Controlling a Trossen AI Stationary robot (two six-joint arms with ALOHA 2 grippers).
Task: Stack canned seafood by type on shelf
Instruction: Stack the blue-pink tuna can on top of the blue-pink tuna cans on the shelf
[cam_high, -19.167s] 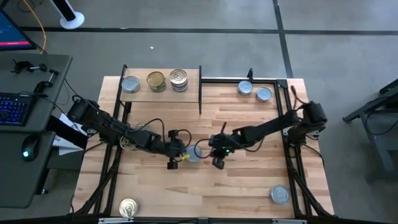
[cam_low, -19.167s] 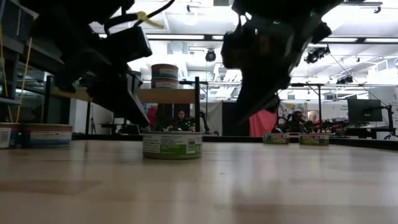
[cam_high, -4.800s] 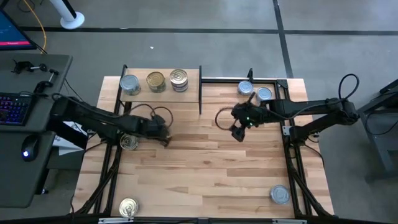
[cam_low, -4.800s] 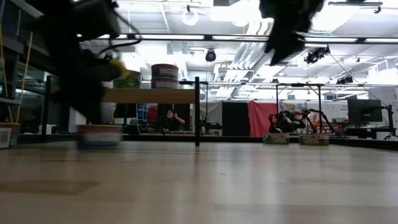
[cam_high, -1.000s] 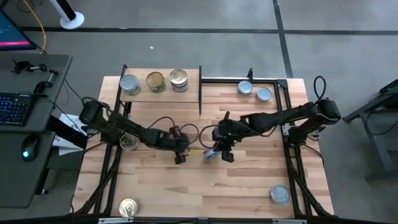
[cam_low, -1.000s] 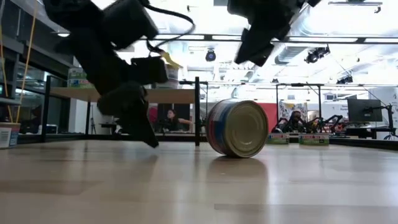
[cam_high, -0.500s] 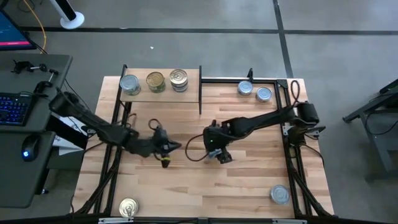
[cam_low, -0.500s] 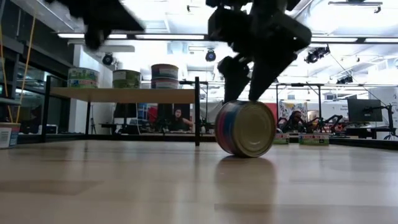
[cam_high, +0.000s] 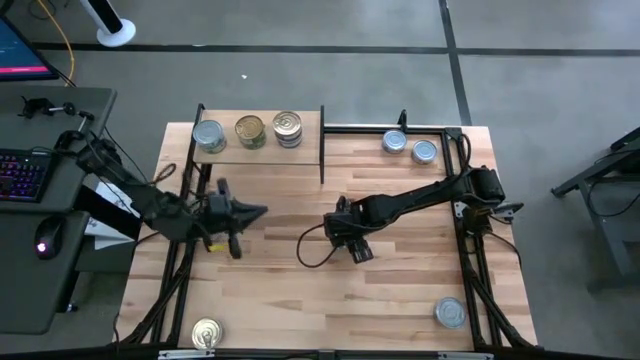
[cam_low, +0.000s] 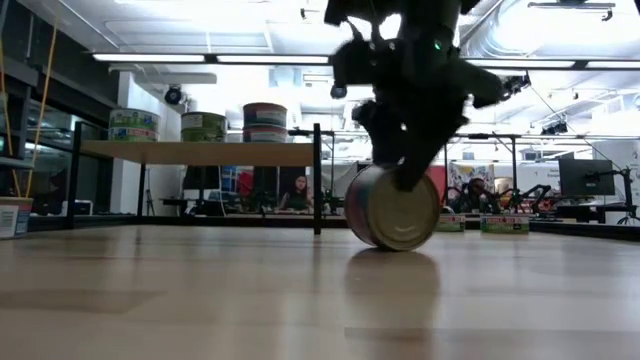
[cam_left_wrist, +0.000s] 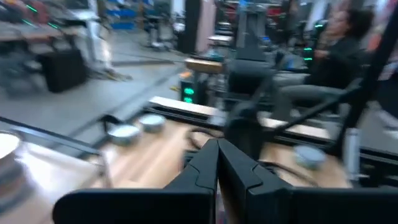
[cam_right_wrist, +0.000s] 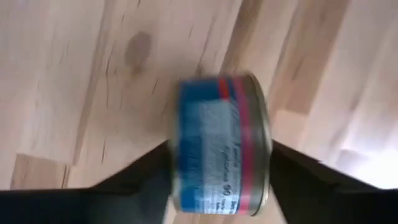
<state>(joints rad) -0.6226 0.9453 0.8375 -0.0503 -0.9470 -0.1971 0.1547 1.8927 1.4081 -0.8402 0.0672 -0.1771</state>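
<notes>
My right pincer (cam_high: 345, 240): down at the middle of the bench (cam_high: 400, 300), its two fingers standing on either side of a tin (cam_right_wrist: 221, 144); I cannot tell whether they press it or only flank it.
That tin: on its edge on the bench planks, blue label with a red band, flat gold-toned end facing the low camera (cam_low: 395, 208).
My left pincer (cam_high: 252, 212): shut with nothing in it, raised near the bench's left edge, pointing toward the middle.
Shelf (cam_high: 310, 140): at the far left of the bench, carrying three stacks of tins in a row (cam_high: 248, 131).
Other tins: two together at the far right corner (cam_high: 410, 147), one at the near right (cam_high: 449, 313), one at the near left (cam_high: 206, 333).
</notes>
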